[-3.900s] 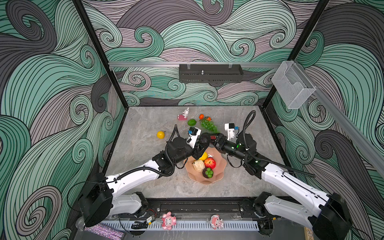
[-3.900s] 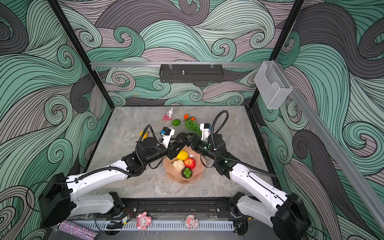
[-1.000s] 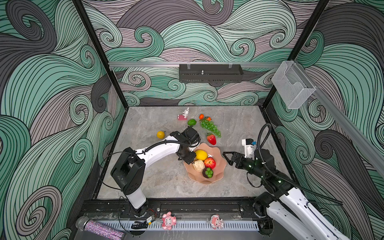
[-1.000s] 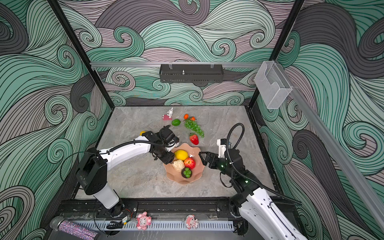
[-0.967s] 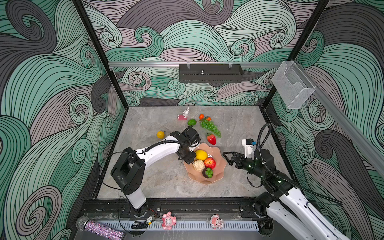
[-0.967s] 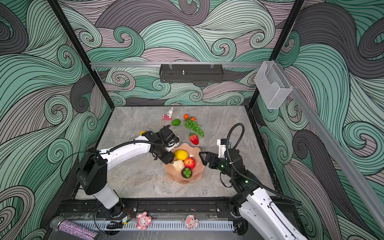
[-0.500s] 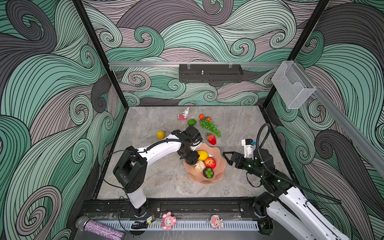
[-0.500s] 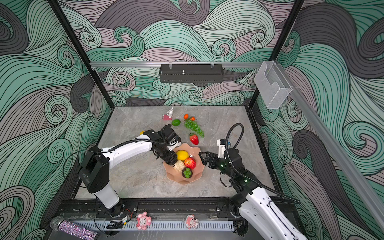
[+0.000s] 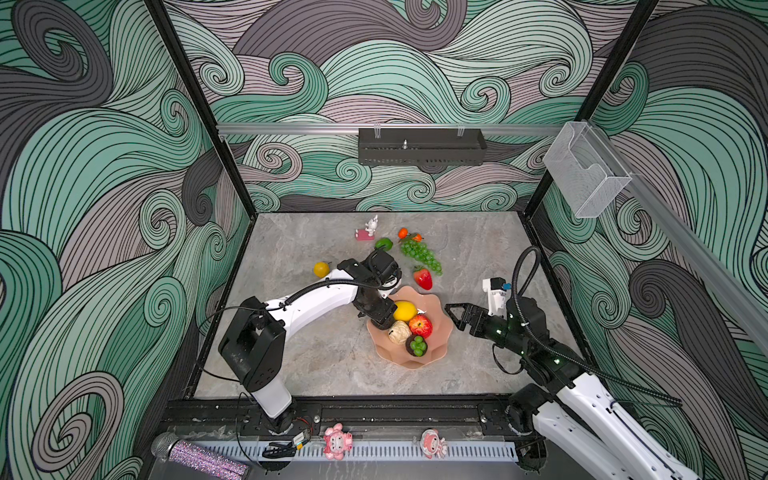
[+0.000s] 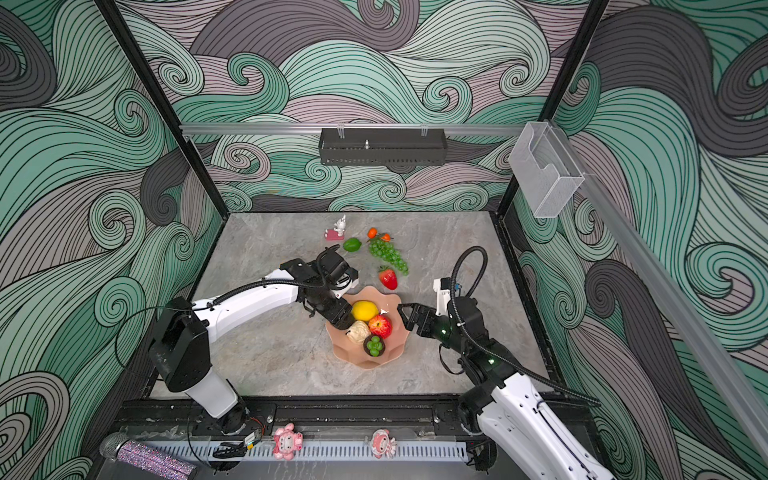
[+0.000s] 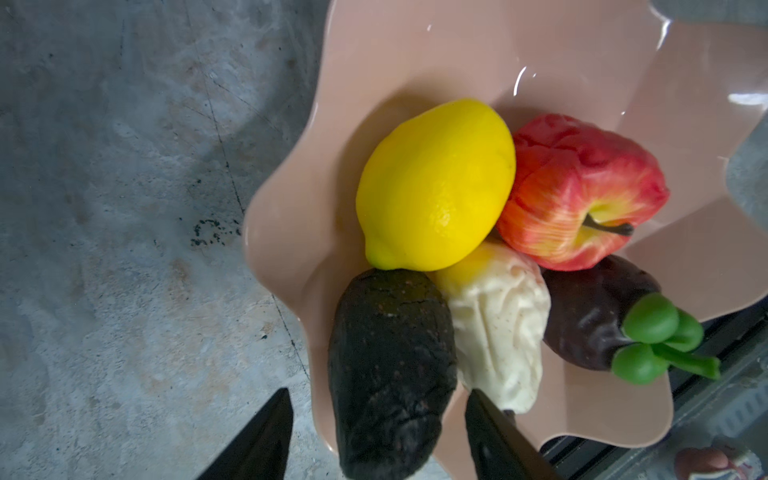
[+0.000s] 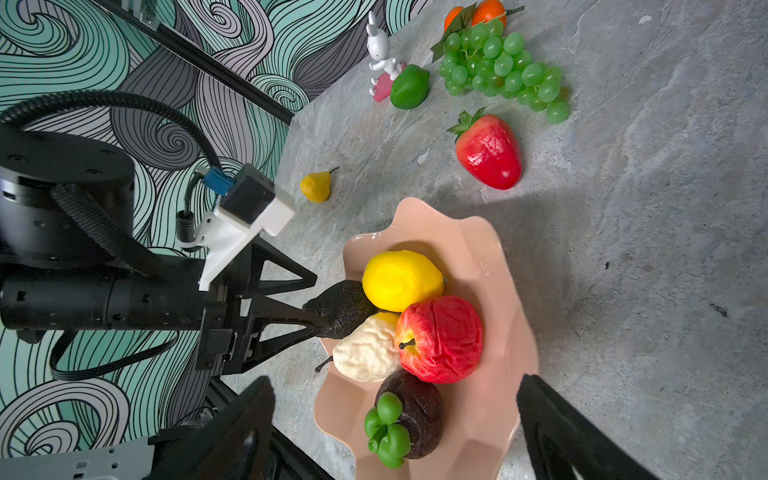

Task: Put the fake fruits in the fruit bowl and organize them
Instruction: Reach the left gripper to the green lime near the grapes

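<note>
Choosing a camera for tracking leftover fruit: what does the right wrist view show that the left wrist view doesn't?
Right wrist only: strawberry, grapes, lime, oranges, yellow pear and rabbit figurine on the table.
Both: left gripper open, a gap beside the avocado.
Both: bowl, lemon, apple, avocado, cream fruit.

1. We count one fruit bowl [image 9: 432,358].
2. In it we count five: one lemon [image 9: 405,311], one apple [image 9: 420,325], one cream knobbly fruit [image 9: 399,332], one avocado [image 11: 390,374], one dark round fruit [image 9: 417,345] with a green cap.
3. On the table [image 9: 311,365], six more: one strawberry [image 9: 424,278], one grape bunch [image 9: 419,251], one lime [image 9: 384,244], two oranges [image 9: 402,233], one yellow pear [image 9: 321,269].
4. One rabbit figurine [image 9: 370,228], two pink dolls [image 9: 337,441].
</note>
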You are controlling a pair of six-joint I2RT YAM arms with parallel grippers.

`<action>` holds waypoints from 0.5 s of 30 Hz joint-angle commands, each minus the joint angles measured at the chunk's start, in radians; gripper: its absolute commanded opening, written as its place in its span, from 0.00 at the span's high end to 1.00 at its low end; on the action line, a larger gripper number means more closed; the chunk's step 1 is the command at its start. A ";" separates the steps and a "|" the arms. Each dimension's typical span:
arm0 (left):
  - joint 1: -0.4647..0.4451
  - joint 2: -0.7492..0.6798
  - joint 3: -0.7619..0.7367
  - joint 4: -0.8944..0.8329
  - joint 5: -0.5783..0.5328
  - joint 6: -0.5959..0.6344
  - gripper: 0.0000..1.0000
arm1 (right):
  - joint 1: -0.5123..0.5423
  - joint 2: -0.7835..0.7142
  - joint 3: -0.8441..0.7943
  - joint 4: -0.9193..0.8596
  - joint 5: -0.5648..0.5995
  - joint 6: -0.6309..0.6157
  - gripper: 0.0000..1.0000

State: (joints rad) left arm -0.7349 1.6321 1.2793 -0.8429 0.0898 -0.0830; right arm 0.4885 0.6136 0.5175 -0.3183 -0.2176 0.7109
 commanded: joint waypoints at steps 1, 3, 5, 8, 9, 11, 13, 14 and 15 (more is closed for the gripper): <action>0.009 -0.072 -0.005 0.025 -0.029 -0.019 0.30 | -0.004 -0.002 0.010 -0.016 -0.004 -0.004 0.08; 0.016 -0.099 -0.006 0.046 -0.058 -0.032 0.29 | -0.005 -0.002 0.018 -0.022 -0.003 -0.008 0.08; 0.035 -0.125 -0.008 0.081 -0.104 -0.059 0.29 | -0.005 -0.006 0.027 -0.031 0.002 -0.015 0.08; 0.084 -0.154 -0.004 0.169 -0.169 -0.123 0.28 | -0.005 -0.009 0.042 -0.036 0.021 -0.029 0.08; 0.105 -0.153 0.002 0.199 -0.195 -0.146 0.27 | -0.005 -0.009 0.049 -0.049 0.026 -0.032 0.08; 0.158 -0.129 0.033 0.223 -0.199 -0.190 0.26 | -0.005 -0.007 0.058 -0.069 0.029 -0.036 0.08; 0.211 -0.086 0.074 0.234 -0.184 -0.235 0.26 | -0.005 -0.010 0.066 -0.073 0.027 -0.034 0.08; 0.229 -0.063 0.088 0.239 -0.176 -0.245 0.26 | -0.005 -0.014 0.068 -0.074 0.024 -0.033 0.08; 0.248 -0.039 0.102 0.245 -0.171 -0.256 0.26 | -0.005 -0.019 0.070 -0.078 0.023 -0.031 0.08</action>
State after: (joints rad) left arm -0.5293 1.5379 1.3251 -0.6533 -0.0593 -0.2577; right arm 0.4885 0.6090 0.5556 -0.3740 -0.2081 0.6930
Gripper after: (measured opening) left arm 0.738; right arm 0.923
